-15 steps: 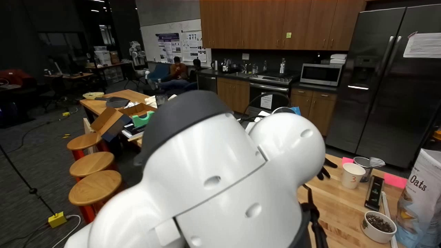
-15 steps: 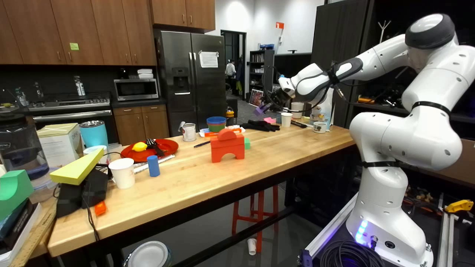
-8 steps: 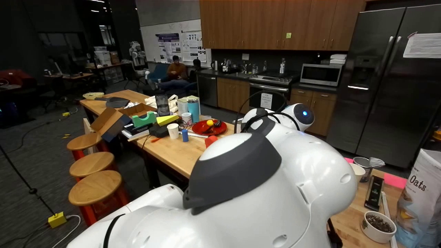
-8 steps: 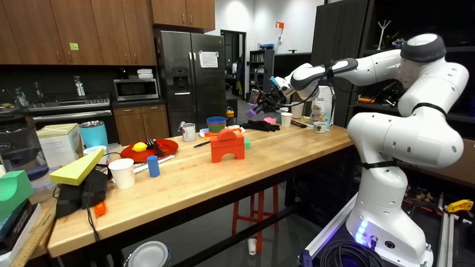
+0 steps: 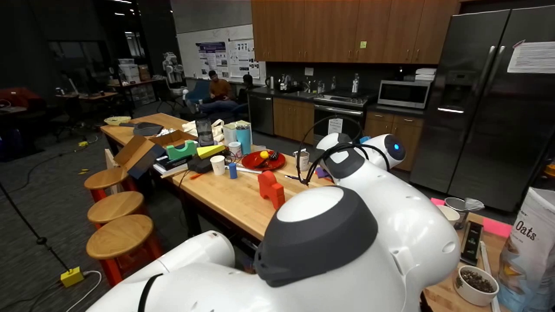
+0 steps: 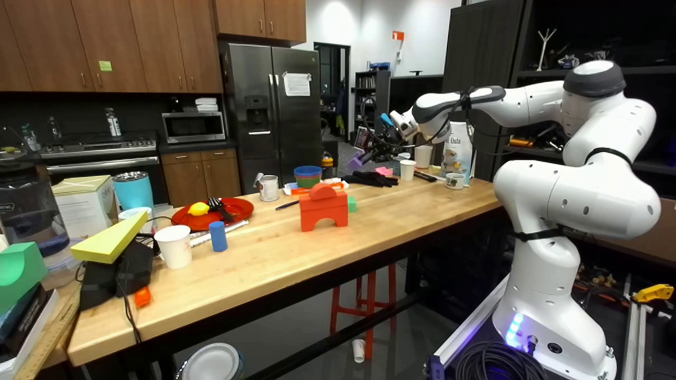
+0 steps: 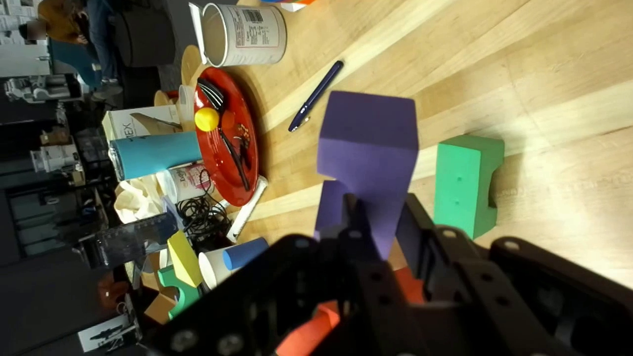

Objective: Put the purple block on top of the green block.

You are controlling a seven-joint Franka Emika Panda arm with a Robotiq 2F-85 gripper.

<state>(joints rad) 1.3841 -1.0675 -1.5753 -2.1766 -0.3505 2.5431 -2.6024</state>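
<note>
I read this as the carrying step, the pick-up done: in the wrist view my fingers (image 7: 418, 237) were clamped on the purple block (image 7: 370, 158), which hung in the air above the worktop (image 7: 568, 99), while the green block (image 7: 457, 190) sat on that surface, apart from it and with nothing on top. The next move, I judged, called for bringing the purple block squarely above the green one, levelling it, lowering gently and letting go only once the faces met. Only the wrist view gave me nearly all of the green block and its curved cut-out. In an exterior view the red arch block (image 6: 324, 208) stood in front of most of it, yet that angle told me height, with the purple block well up; it looked tilted, though it was too small there for me to be sure. In an exterior view the arm (image 5: 338, 242) left just a scrap of purple showing, and no green block.
</note>
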